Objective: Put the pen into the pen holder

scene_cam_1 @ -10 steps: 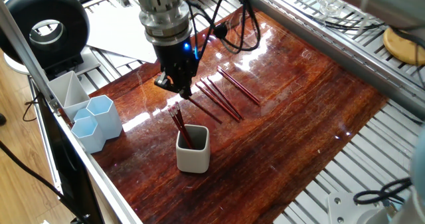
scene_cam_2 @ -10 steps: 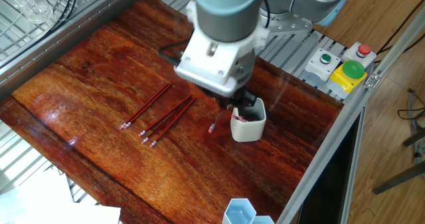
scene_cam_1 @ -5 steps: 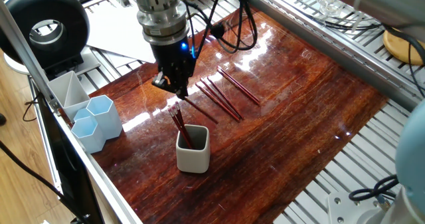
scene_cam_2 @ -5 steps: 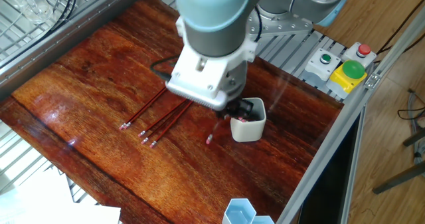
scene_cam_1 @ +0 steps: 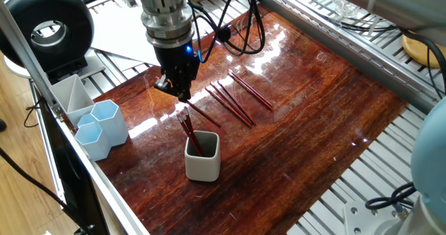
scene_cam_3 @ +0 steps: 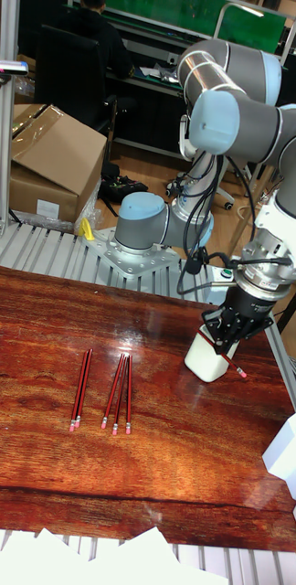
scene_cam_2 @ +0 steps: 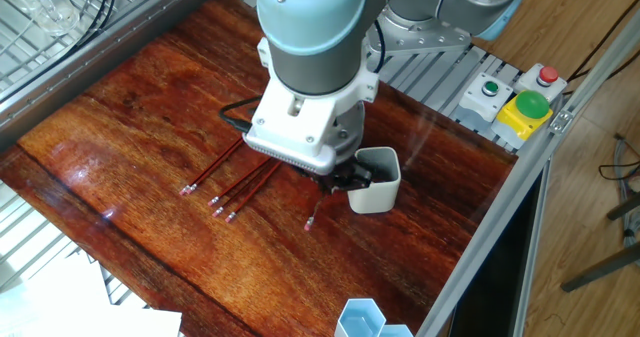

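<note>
The pen [scene_cam_3: 232, 363] hangs tilted in the claw [scene_cam_1: 175, 90], pinched near its middle, just beside the holder [scene_cam_1: 202, 155] near the surface's [scene_cam_1: 313, 116] edge; carry it over the cup's mouth, stand it steeper, lower the tip clear of the pens inside, then let go.

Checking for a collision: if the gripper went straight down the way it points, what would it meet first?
Probably the wooden table beside the pen holder; the held pen would touch first. Depth is unclear.
</note>
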{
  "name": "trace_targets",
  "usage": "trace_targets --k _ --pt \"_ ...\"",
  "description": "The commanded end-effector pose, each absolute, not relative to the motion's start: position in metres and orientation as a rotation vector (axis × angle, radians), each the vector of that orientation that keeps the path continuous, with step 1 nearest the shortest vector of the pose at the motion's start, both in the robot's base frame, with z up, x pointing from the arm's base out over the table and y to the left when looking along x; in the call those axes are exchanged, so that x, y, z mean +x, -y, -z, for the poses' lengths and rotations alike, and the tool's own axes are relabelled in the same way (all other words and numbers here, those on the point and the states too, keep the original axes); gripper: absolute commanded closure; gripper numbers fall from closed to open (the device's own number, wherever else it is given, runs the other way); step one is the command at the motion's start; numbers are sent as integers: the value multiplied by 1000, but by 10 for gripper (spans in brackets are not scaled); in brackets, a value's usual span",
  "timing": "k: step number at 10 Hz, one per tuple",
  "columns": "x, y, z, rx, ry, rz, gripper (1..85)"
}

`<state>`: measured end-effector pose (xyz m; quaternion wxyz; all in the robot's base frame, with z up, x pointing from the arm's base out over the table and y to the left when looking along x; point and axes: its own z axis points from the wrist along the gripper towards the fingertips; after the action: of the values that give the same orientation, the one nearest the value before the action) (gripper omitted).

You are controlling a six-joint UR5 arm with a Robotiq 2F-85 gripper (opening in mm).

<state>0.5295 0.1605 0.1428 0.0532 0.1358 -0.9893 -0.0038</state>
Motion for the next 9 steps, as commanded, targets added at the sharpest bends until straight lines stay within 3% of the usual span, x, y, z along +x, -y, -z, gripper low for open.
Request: trace_targets --k 1,2,5,6,9 --pt "530 -162 -143 422 3005 26 847" --pt "520 -162 -150 427 2975 30 847" --pt "478 -176 -248 393 2958 14 847" --pt "480 -179 -259 412 3009 -1 847" --pt "526 -216 -270 539 3239 167 847"
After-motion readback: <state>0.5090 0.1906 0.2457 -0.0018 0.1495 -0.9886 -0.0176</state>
